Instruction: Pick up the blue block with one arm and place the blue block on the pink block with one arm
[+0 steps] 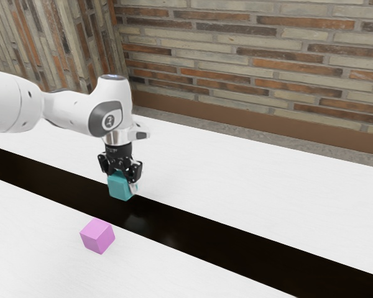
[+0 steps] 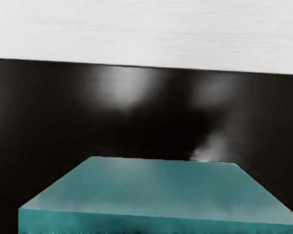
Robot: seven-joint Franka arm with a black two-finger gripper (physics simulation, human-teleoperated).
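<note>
A teal-blue block [image 1: 120,185] hangs a little above the black strip of the table, with my black gripper [image 1: 122,180] shut on it from two sides. Its flat top face [image 2: 156,187] lies close under my hand, with the glossy black strip behind it. The pink block [image 1: 97,236] rests on the white tabletop nearer the camera, below and slightly to the exterior view's left of the held block, apart from it.
A glossy black strip [image 1: 236,242] crosses the white table [image 1: 267,180] diagonally. A brick wall [image 1: 248,56] stands behind the table. White surface lies open around the pink block and on the far side of the strip.
</note>
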